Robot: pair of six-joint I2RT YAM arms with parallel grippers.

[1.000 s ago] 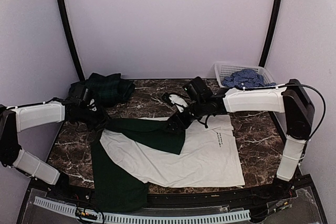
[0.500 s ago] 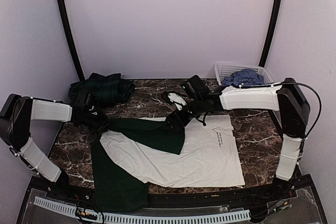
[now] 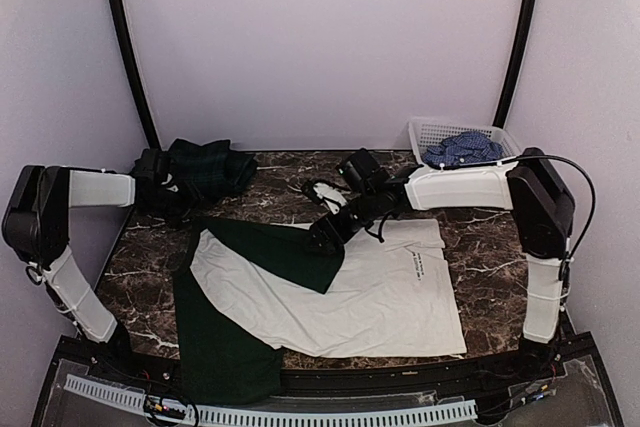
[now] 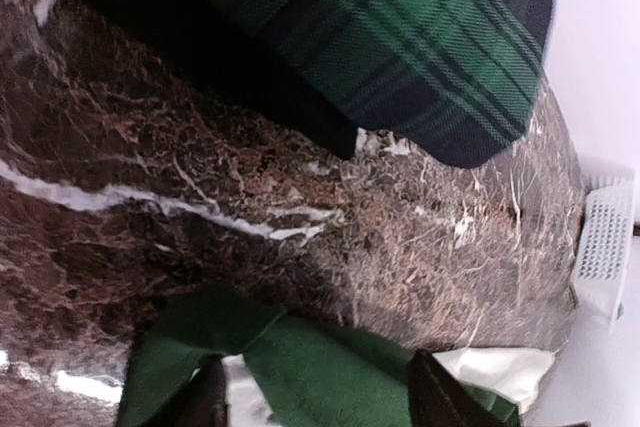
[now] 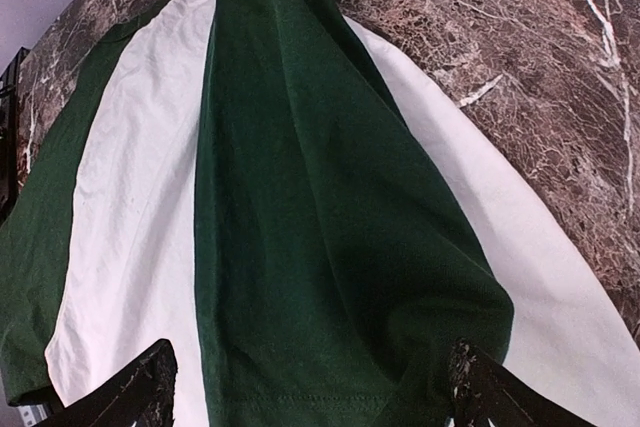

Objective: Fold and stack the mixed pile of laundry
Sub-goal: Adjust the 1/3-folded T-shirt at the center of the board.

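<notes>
The white/cream garment [image 3: 385, 292] lies spread flat on the marble table [image 3: 480, 237]. One dark green sleeve [image 3: 285, 252] is folded across its chest, and the other [image 3: 215, 342] hangs over the near-left edge. My right gripper [image 3: 322, 237] hovers open above the folded sleeve's cuff [image 5: 330, 347], one finger to each side [image 5: 315, 392]. My left gripper [image 3: 180, 212] is at the garment's far-left shoulder, jaws apart over green cloth [image 4: 320, 397]. The dark green plaid garment [image 3: 205, 167] [image 4: 430, 37] sits bunched at the back left. A blue-and-white check shirt [image 3: 462, 150] lies in the basket.
The white lattice basket [image 3: 425, 132] stands at the back right corner, its edge also showing in the left wrist view [image 4: 605, 247]. Pale walls and two black poles enclose the table on three sides.
My left arm has pulled back toward the plaid garment and its jaws have widened off the green shoulder. The right gripper and the folded sleeve have shifted slightly left.
</notes>
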